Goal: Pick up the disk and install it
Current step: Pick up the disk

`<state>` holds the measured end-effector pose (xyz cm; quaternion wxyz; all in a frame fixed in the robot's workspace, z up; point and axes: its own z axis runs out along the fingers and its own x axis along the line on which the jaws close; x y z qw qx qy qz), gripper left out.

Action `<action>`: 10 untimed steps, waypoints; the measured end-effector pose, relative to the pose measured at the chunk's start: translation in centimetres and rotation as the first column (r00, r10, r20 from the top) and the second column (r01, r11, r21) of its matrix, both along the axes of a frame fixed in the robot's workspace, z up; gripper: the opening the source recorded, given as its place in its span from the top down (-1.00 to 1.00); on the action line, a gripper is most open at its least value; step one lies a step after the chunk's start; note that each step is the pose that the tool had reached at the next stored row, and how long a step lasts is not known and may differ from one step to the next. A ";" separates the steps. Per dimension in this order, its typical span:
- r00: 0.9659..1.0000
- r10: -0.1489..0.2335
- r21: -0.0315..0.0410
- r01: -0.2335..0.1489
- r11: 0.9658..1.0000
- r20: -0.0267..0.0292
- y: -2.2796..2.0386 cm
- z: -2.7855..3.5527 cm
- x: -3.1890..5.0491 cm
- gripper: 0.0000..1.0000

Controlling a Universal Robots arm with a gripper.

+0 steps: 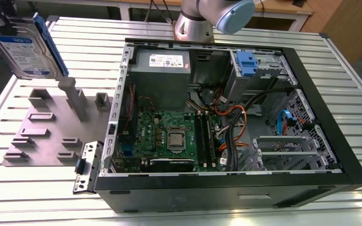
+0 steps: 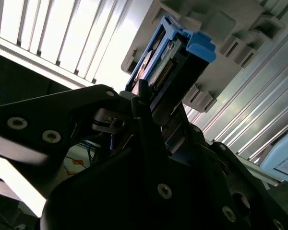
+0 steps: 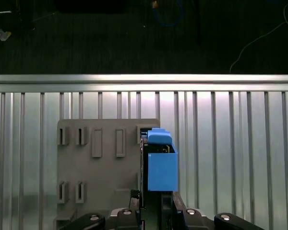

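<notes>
I have the gripper (image 1: 6,21) high at the exterior view's left, and its jaws are pinching the disk (image 1: 27,49). The disk hangs upright in the air with its white-and-blue label facing that camera. Its blue carrier shows along the edge toward the exterior view's right. Below it lies the grey fixture plate (image 1: 49,129) with its slots and posts, flat on the slatted metal table (image 1: 17,188), and the disk looks lifted off the plate.

In the second wrist view I see the dark fingers (image 2: 143,98) closed against the disk (image 2: 175,64), one on each flat side. The blue carrier end points away from the gripper (image 2: 158,103) toward the plate (image 2: 230,28). In the first wrist view the disk (image 3: 161,165) shows edge-on over one side of the fixture plate (image 3: 101,167), gripped at its near end by the gripper (image 3: 151,203).

The open computer case (image 1: 338,160) lies on its side just beside the plate, toward the exterior view's right, well apart from the disk. Inside it I can make out the green motherboard (image 1: 168,134), a grey power supply (image 1: 162,63) and a blue bracket (image 1: 247,63) in the drive bay at the far corner. The arm (image 1: 197,23) rises behind the case
</notes>
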<state>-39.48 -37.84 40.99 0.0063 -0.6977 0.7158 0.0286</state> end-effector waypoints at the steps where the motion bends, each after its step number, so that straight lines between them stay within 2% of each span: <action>1: 1.000 0.000 0.000 0.000 1.000 0.000 0.00 0.31 0.00 0.30; 8: 1.000 0.000 0.000 0.000 1.000 0.000 0.00 2.51 0.02 0.30; 10: 1.000 0.000 0.000 0.000 1.000 0.000 0.00 2.87 0.01 0.30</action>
